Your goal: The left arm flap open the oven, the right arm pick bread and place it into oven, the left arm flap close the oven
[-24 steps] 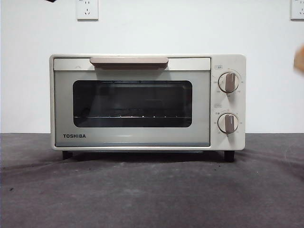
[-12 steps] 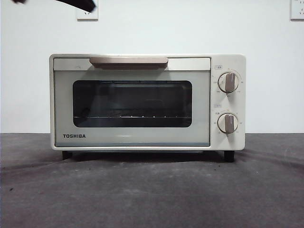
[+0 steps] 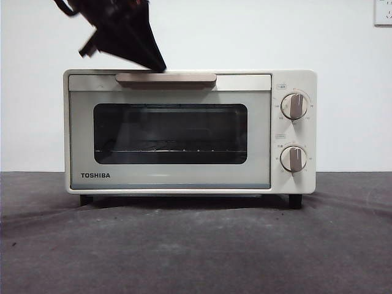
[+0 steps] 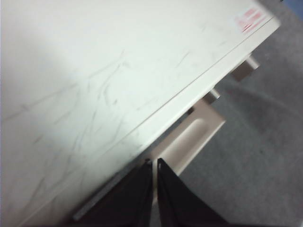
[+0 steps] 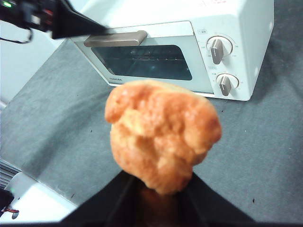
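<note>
We see the left gripper (image 3: 160, 66), jaws pressed together, angled down at the closed oven (image 3: 190, 131) beside its smooth beige handle (image 3: 166, 78). The right gripper (image 5: 158, 191) grasps the lumpy golden bread (image 5: 163, 137) above the table's (image 3: 196, 245) grey mat, before the oven.

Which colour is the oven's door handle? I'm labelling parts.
Beige, on the cream-white oven; the handle shows best in the front view.
</note>
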Motion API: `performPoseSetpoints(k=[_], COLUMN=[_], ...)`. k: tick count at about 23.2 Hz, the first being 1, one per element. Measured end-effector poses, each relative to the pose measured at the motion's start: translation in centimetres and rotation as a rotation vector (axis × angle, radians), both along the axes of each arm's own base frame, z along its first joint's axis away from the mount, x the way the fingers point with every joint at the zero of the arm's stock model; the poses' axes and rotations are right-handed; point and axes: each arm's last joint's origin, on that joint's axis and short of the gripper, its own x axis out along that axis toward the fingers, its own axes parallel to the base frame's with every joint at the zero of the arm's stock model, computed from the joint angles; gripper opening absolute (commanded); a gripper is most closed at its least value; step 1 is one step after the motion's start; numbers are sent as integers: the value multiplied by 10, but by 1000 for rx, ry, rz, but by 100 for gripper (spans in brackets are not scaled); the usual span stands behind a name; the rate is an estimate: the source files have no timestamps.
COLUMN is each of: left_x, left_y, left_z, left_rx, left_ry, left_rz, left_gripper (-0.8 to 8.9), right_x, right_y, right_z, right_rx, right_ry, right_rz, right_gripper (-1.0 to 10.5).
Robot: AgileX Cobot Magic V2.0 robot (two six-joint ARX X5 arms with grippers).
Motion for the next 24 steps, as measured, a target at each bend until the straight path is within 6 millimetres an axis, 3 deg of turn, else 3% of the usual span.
performPoseSetpoints(k=[12,24], left_x=[1,-19], left_y=[-5,-18], left_z=[-1,0], left_rx=[38,143], left_ry=[-36,-4], left_rz=[-7,-78], left_gripper=[16,16], right_x=[0,0], right_y=[0,0], right_z=[0,0], right_rx=[-2,-2], right_ry=[-1,-1], right_rz=[-4,-4], right_gripper=[87,87])
